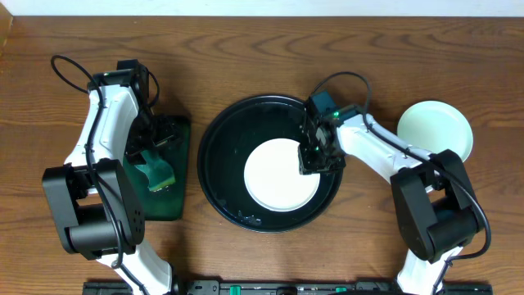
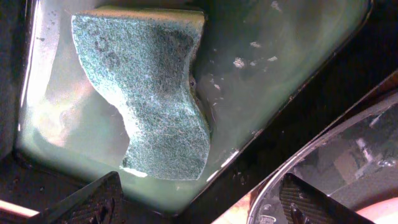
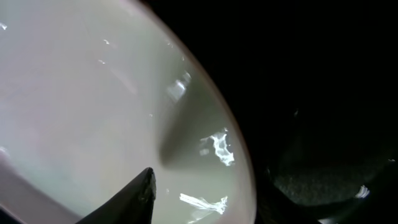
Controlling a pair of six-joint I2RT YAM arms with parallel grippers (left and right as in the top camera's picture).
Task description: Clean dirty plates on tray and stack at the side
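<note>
A white plate (image 1: 278, 176) lies on the round black tray (image 1: 217, 152), toward its right side. My right gripper (image 1: 317, 158) stands at that plate's right rim. In the right wrist view the wet plate (image 3: 93, 93) fills the left; one finger (image 3: 134, 199) is over it, the other is dark and outside the rim, and the right gripper (image 3: 214, 186) is open astride the edge. A second plate (image 1: 435, 129) rests on the table at the right. My left gripper (image 1: 161, 135) hangs open over a green sponge (image 2: 149, 93), holding nothing.
The sponge (image 1: 155, 174) lies in a dark-green rectangular tray (image 1: 176, 201) of cloudy water, left of the black tray. In the left wrist view the black tray's rim (image 2: 323, 146) shows at lower right. Bare wood table surrounds everything.
</note>
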